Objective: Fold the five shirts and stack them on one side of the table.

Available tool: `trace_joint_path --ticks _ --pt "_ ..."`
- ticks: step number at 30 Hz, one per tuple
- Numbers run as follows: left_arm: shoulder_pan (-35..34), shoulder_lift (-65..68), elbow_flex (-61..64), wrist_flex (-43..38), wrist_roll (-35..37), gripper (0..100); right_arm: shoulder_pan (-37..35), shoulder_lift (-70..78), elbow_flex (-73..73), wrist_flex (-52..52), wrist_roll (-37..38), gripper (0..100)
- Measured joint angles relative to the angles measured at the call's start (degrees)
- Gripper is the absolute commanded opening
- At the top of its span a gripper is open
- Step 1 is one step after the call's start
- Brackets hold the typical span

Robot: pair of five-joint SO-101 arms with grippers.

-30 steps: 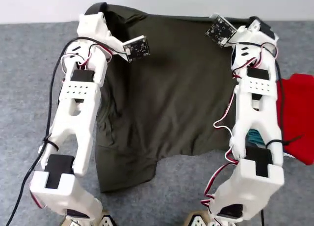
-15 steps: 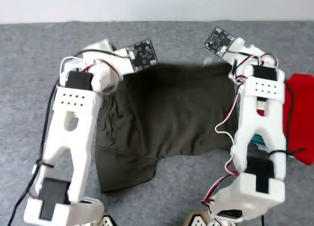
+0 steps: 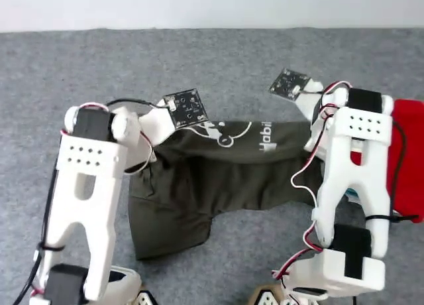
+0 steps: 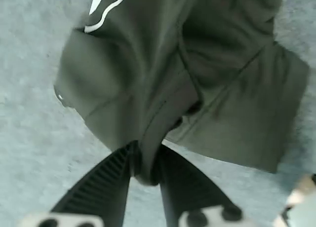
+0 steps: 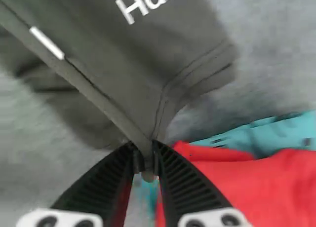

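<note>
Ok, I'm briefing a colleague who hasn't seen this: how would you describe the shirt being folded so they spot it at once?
On the grey table, look between the left arm and right arm. The dark olive shirt lies doubled over, its edge pinched by the left gripper and the right gripper. Unlike the red shirt beside the right arm, it is dark with white print.

The green shirt is soft matt cloth, the tabletop rough grey felt, the arm shells smooth white plastic.

High camera looks down over table; wrist cameras close on olive shirt, shared.
</note>
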Motion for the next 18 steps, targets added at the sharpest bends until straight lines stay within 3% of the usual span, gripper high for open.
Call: trace_joint_path --ticks 10,13,18 --pt "7.5 -14.9 29.6 0.4 0.7 2 0.4 -0.3 6.0 2.9 0.0 1.2" --pt "8.2 -18.8 34.1 0.4 0.8 2 0.5 -0.3 6.6 2.9 0.0 1.3" --pt "8.5 -23.3 34.9 0.4 1.2 13 1.8 -0.3 6.6 2.7 0.0 8.2"
